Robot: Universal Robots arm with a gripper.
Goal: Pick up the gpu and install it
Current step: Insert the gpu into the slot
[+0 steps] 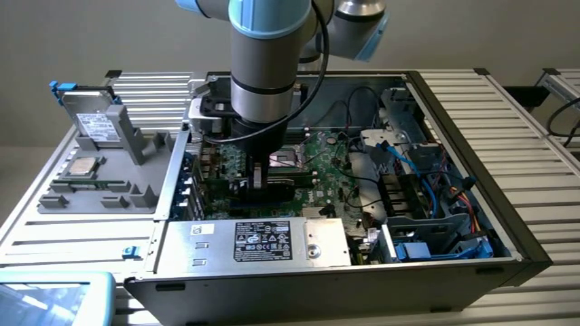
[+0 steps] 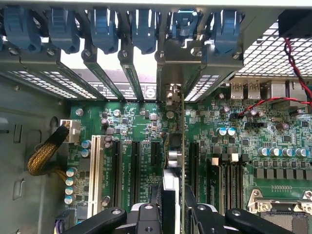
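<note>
gripper (image 2: 171,214) fingers (image 2: 146,217) are clamped on both faces of the gpu (image 2: 174,146), holding the card on edge so it lines up with the expansion slots (image 2: 134,165) on the motherboard (image 2: 253,141). the open computer case (image 1: 483,170) holds that board, a power supply (image 1: 263,241) and blue cables (image 1: 444,204). whether the card is seated, i cannot tell.

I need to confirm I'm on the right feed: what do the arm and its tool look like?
The arm is a thick silver-grey tube with light blue joint caps and a black band around it. A black cable runs down its side. The tool is black, with angular linked fingers held by round silver bolts.
</note>
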